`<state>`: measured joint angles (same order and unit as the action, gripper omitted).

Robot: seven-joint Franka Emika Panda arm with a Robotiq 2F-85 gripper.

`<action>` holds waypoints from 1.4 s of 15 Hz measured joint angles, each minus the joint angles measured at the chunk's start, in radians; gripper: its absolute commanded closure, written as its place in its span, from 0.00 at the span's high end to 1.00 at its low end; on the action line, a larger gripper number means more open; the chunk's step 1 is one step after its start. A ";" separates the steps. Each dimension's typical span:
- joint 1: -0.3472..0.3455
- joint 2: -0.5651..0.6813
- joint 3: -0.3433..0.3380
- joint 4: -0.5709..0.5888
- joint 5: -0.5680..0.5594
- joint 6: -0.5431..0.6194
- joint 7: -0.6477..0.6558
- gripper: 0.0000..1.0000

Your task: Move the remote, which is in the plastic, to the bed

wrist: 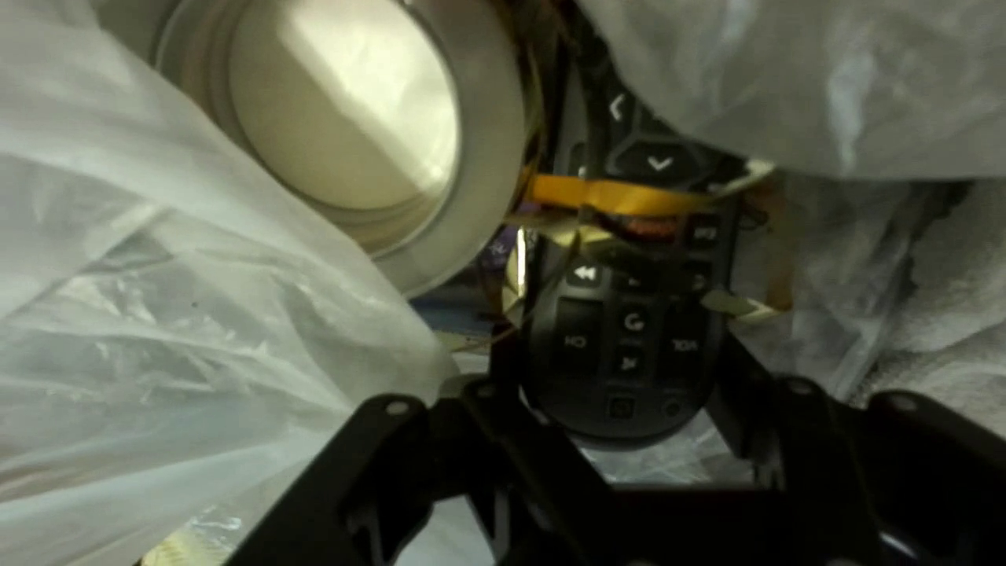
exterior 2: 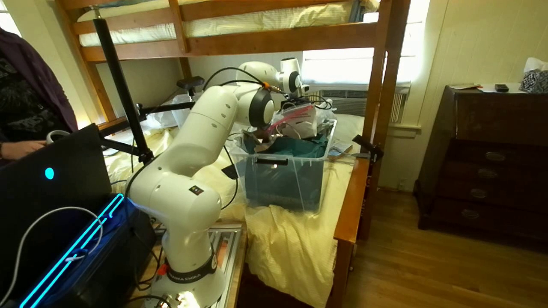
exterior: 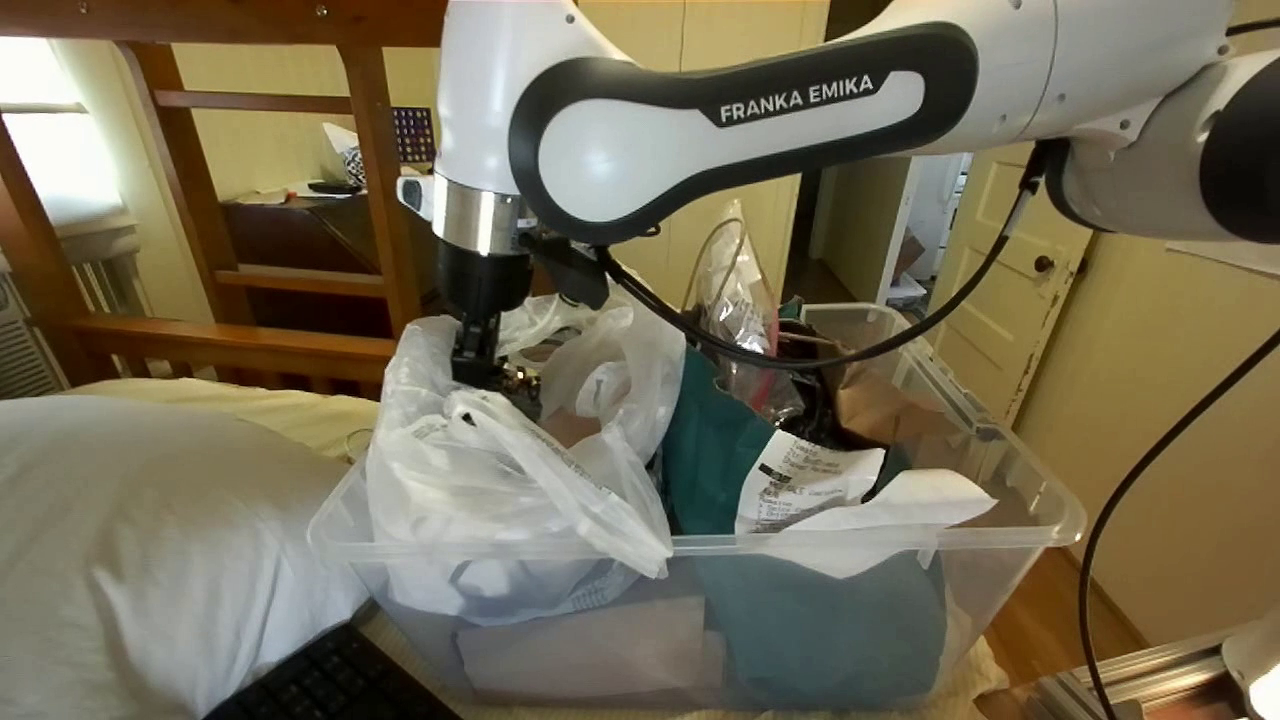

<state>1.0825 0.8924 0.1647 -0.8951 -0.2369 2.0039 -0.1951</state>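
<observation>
With the black claw (wrist: 622,369), pinching the round end of the remote (wrist: 629,318), squeezing it from both sides. Looking black, long and skinny, with a curvy bottom. Showing lots of dark buttons, with little white arrows and letters on them, and a bit of red near the middle. Wearing a shiny gold strip (wrist: 621,196) across, with more gold bits (wrist: 739,304) close by. Being inside the plastic bag (exterior: 500,470), with crinkly see-through sides around, and hiding a little under one white fold. Showing up just beside a pale round ring (wrist: 491,126) in the wrist view. Farther out, stretching the white arm (exterior: 680,140) over a clear bin (exterior: 1020,538). Filling one end of that bin with the bag, and more of it with a big green thing (exterior: 715,450) and a printed paper (exterior: 805,480). Just beside the bin, showing the bed (exterior: 150,560), white and puffy and much bigger than the bag. In front, showing part of a black keyboard (exterior: 330,680). Farther back, seeing a brown wooden ladder (exterior: 372,150). Way off in an exterior view, seeing a dark dresser (exterior 2: 479,183) with a tissue box (exterior 2: 535,81) on top.
</observation>
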 measured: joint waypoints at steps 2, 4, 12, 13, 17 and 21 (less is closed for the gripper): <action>0.002 0.000 0.000 0.010 0.000 -0.003 -0.003 0.38; 0.006 0.000 0.000 0.025 0.000 -0.008 -0.007 0.33; 0.031 -0.062 0.001 0.064 -0.005 -0.017 -0.057 0.33; 0.032 -0.083 -0.002 0.059 -0.014 -0.016 -0.058 0.33; 0.032 -0.156 -0.017 0.025 -0.041 0.029 -0.058 0.33; 0.031 -0.162 0.000 -0.008 -0.041 0.108 -0.142 0.33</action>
<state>1.1133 0.7301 0.1650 -0.9031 -0.2782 2.1120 -0.3371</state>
